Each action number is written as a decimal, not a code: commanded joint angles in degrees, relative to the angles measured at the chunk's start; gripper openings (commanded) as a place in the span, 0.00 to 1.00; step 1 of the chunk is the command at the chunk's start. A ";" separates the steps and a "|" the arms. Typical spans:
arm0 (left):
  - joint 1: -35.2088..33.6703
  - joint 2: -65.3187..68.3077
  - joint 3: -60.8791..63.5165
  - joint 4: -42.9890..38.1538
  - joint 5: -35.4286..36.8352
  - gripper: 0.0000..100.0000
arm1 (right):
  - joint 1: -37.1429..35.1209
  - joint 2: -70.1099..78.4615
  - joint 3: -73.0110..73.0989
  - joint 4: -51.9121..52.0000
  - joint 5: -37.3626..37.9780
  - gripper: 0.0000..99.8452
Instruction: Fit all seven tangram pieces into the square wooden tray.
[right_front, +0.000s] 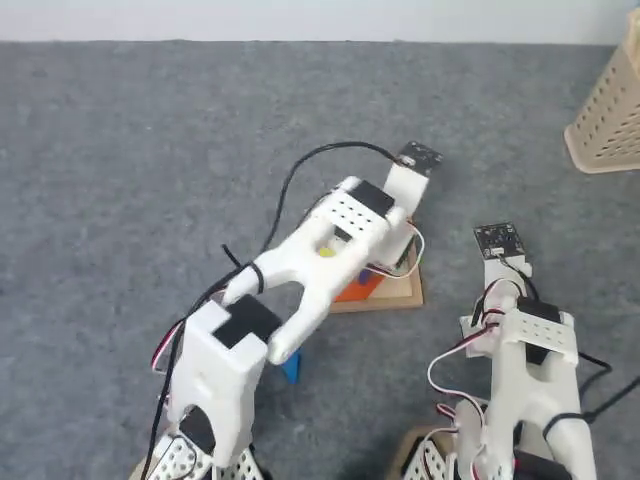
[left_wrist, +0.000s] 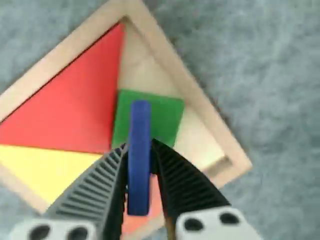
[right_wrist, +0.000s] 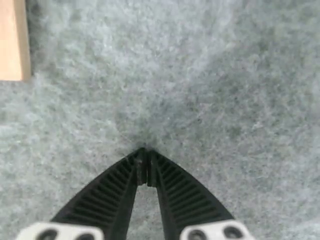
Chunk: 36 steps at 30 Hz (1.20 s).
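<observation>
Above the tray (left_wrist: 170, 57), left fingers (left_wrist: 187, 185) pinch a blue piece (left_wrist: 139, 160); right fingers (right_wrist: 175, 190) closed.

Red triangle (left_wrist: 70, 100), yellow triangle (left_wrist: 45, 170), green square (left_wrist: 166, 119), blue piece (left_wrist: 139, 145)

Edge-on blue piece (left_wrist: 139, 145) between fingers (left_wrist: 100, 180), above green square (left_wrist: 162, 120) in wooden tray (left_wrist: 200, 105).

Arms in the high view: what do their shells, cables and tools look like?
The left arm and right arm have white shells with black blocks. A black cable loops over the left arm; red and white wires run along the right. The left tool and right tool have black ribbed fingers.
</observation>
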 joint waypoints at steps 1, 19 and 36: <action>1.32 -0.44 -2.77 0.00 0.70 0.01 | 0.92 -1.19 0.00 -0.57 0.97 0.01; 2.37 -0.53 -5.14 4.75 0.79 0.10 | 0.92 -1.19 0.00 -0.75 0.97 0.01; 5.01 -0.97 -6.99 9.85 1.05 0.10 | 0.92 -1.19 0.00 -0.75 0.97 0.01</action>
